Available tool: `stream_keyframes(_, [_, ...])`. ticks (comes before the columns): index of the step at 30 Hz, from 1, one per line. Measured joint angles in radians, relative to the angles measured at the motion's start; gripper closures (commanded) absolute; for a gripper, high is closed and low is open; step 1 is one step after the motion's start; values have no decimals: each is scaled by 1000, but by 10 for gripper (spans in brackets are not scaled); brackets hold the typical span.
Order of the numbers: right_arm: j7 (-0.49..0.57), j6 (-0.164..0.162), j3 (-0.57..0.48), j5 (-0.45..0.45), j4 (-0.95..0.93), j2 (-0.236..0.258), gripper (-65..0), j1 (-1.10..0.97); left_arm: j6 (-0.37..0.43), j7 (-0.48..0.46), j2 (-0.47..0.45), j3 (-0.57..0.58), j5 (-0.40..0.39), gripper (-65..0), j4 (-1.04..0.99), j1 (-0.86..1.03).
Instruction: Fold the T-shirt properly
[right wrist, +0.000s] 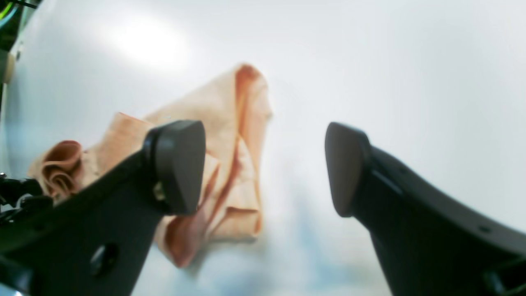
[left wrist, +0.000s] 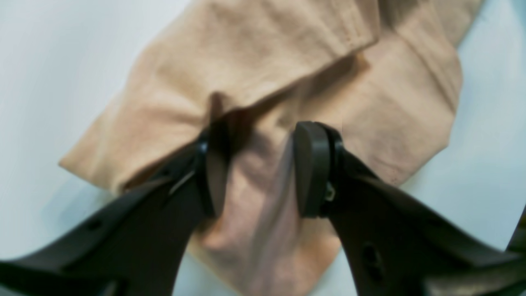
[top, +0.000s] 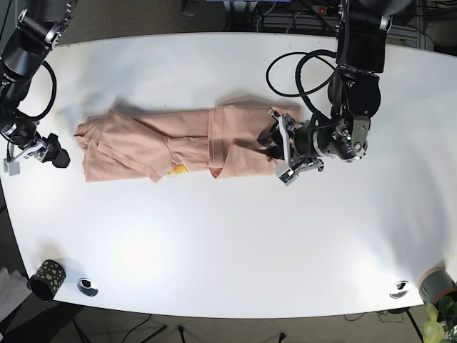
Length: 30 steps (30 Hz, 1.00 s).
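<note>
The white desk (top: 228,243) fills the base view, and stretched across its upper middle lies the peach T-shirt (top: 164,143), long axis running along the desk's length, one end near the right arm (top: 21,64) at the desk's short edge, the other bunched under the left arm (top: 357,78). That left arm comes down from the desk's far edge, elbow bent, wrist turned sideways so its left claw (left wrist: 263,168) points back along the shirt; the wrist view shows the fingers (left wrist: 312,168) parted with a ridge of fabric rising between them, one finger tucked under a folded flap, though whether they pinch it I cannot tell. A small yellow patch (top: 178,169) peeks out at the shirt's near edge, too small to read. Over by the desk's short edge, the right claw (right wrist: 263,168) hovers above the bare desk just beyond the shirt's crumpled end, jaws spread wide with nothing between them. Near the desk's front corner stand a dark speckled cup (top: 46,277) and a small round lid (top: 87,286).
</note>
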Motion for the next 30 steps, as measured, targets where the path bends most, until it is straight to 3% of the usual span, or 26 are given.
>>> stream_keyframes(9, [-10,0,0,-16,2,-66,-439,-45,-8,-28,-117,-4,-16,-239,6,14])
stream_keyframes(14, [-45,0,-3,-20,84,-122,-439,-76,-8,-29,-123,-5,-9,-239,7,14])
stream_keyframes(23, [-64,5,-102,-3,216,-258,-438,-89,-8,-28,-122,-5,-5,-239,7,13])
stream_keyframes(30, [-59,5,-103,3,218,-286,-412,-85,-8,-26,-122,-5,-5,-237,7,11])
